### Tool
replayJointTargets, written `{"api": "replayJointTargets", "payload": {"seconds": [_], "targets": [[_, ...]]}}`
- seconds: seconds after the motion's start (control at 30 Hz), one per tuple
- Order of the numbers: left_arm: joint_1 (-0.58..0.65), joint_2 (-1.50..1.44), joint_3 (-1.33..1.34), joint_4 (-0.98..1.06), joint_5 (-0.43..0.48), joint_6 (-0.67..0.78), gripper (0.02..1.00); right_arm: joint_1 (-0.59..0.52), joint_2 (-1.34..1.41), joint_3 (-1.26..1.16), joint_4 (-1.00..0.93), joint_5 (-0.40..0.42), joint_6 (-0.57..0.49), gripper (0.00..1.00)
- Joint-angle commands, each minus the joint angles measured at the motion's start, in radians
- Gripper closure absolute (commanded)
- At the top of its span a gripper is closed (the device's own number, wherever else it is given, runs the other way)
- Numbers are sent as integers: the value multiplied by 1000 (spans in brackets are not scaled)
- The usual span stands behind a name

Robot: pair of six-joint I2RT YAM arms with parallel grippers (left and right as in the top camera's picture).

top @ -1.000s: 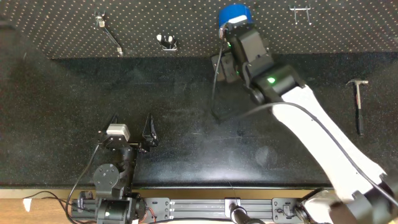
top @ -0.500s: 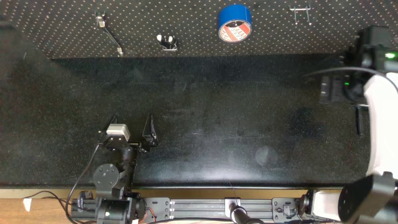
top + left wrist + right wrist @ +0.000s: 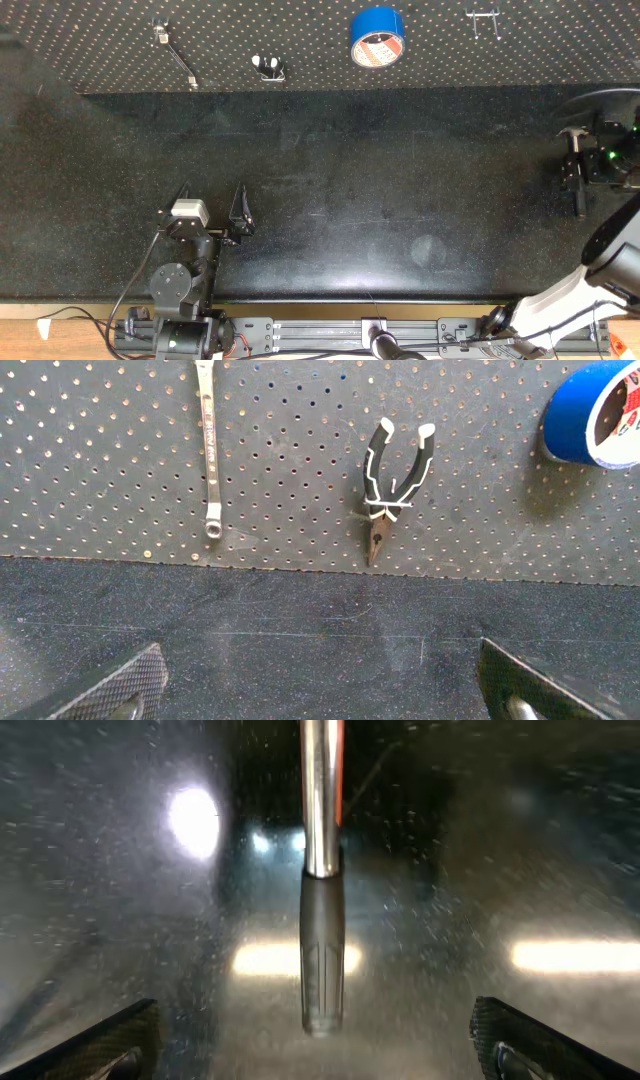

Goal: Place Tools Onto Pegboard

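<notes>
black mat (image 3: 330,180): dark, speckled work surface running from the arms' bases up to the foot of the pegboard.
pegboard (image 3: 90,40): dark perforated panel along the far edge of the mat; the left wrist view shows it standing upright behind the mat.
hammer (image 3: 577,175): lies flat on the mat near its right edge, apart from the pegboard, with its head toward the board and its handle pointing back toward the bases. the right wrist view shows a bright metal shaft ending in a dark ribbed grip.
right gripper (image 3: 312,1015): over the hammer's handle at the right of the mat. claw released; its two fingers (image 3: 100,1045) are spread wide, with the grip between them and clear space on either side.
left gripper (image 3: 315,660): low over the mat near its own base at the left, facing the pegboard. claw released and grasping nothing; its fingers (image 3: 110,685) are wide apart.
wrench (image 3: 208,450): long and silver, hangs on the pegboard toward the left, ring end down.
pliers (image 3: 392,475): hang on the board to the right of the wrench, nose down, black handles edged in white spread upward.
tape roll (image 3: 595,415): blue, on the board to the right of the pliers.
hook (image 3: 483,22): metal double prong on the board, to the right of the tape roll.
</notes>
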Motion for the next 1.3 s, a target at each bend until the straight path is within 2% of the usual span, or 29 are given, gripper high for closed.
{"api": "replayJointTargets", "payload": {"seconds": [0.03,0.2,0.33,1.1,1.13,1.17,1.2,1.23,1.27,1.3], "targets": [[-3,-7,-2,-6,0,9,23,0,50,-2,28,-12,-60,5],[-3,-7,-2,-6,0,9,23,0,70,-2,57,-5,-56,5],[-3,-7,-2,-6,0,9,23,1,70,-2,87,-10,4,5],[-3,-7,-2,-6,0,9,23,15,-66,-216,281,-32,4,5],[-3,-7,-2,-6,0,9,23,15,-66,-216,281,-32,4,56],[-3,-7,-2,-6,0,9,23,14,-66,-216,283,-32,4,196],[-3,-7,-2,-6,0,9,23,14,-66,-216,285,-32,3,406],[-3,-7,-2,-6,0,9,23,14,-66,-216,285,-32,3,522],[-3,-7,-2,-6,0,9,23,13,-66,-216,284,-31,4,693],[-3,-7,-2,-6,0,9,23,11,-66,-216,279,-31,3,785]]}}
